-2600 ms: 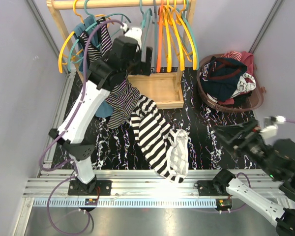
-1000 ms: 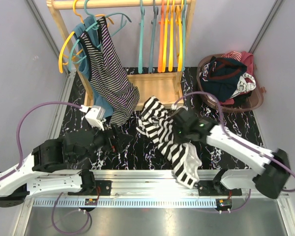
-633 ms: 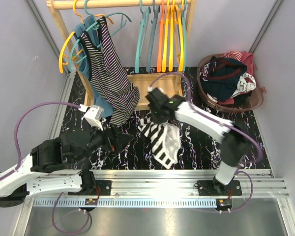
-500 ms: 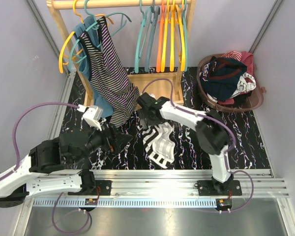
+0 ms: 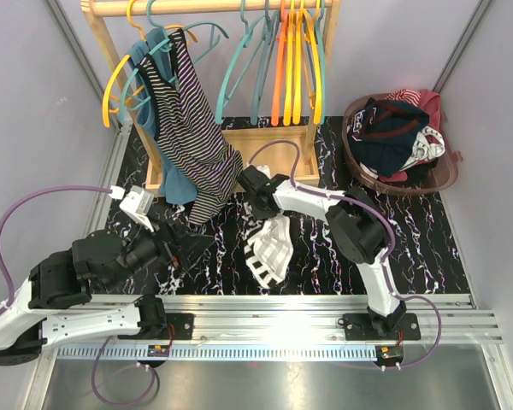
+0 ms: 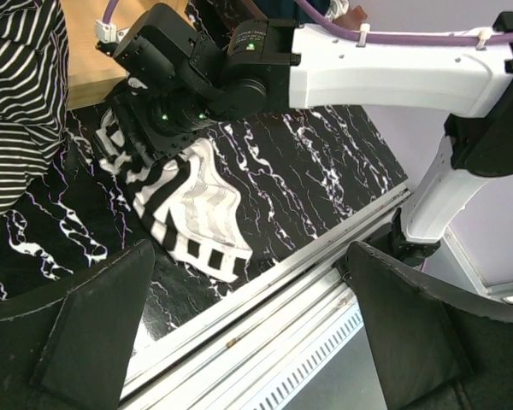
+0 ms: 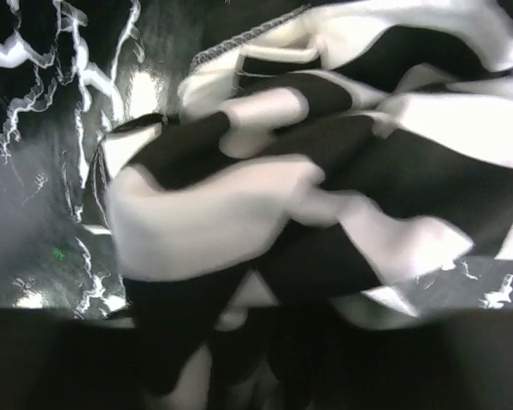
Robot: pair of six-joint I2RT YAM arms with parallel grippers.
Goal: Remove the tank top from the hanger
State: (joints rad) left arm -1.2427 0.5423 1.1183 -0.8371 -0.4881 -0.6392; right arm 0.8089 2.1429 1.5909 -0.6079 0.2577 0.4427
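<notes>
Striped tank top point(image 5: 269, 243) crumpled on the marbled surface point(image 5: 410, 248) just in front of the wooden rack point(image 5: 274, 154), free of any hanger. Right gripper point(image 5: 255, 195) at the cloth's rack-side end, clamped on bunched fabric. Left gripper point(image 6: 248, 256) farther out from the rack, spread wide, clear of the cloth.

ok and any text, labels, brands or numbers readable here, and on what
No text can be read in any view.
Small orange patch below the left arm's base, and another below the right's: too small to tell if lettered.
The black and white striped top shows no print or tag.
</notes>
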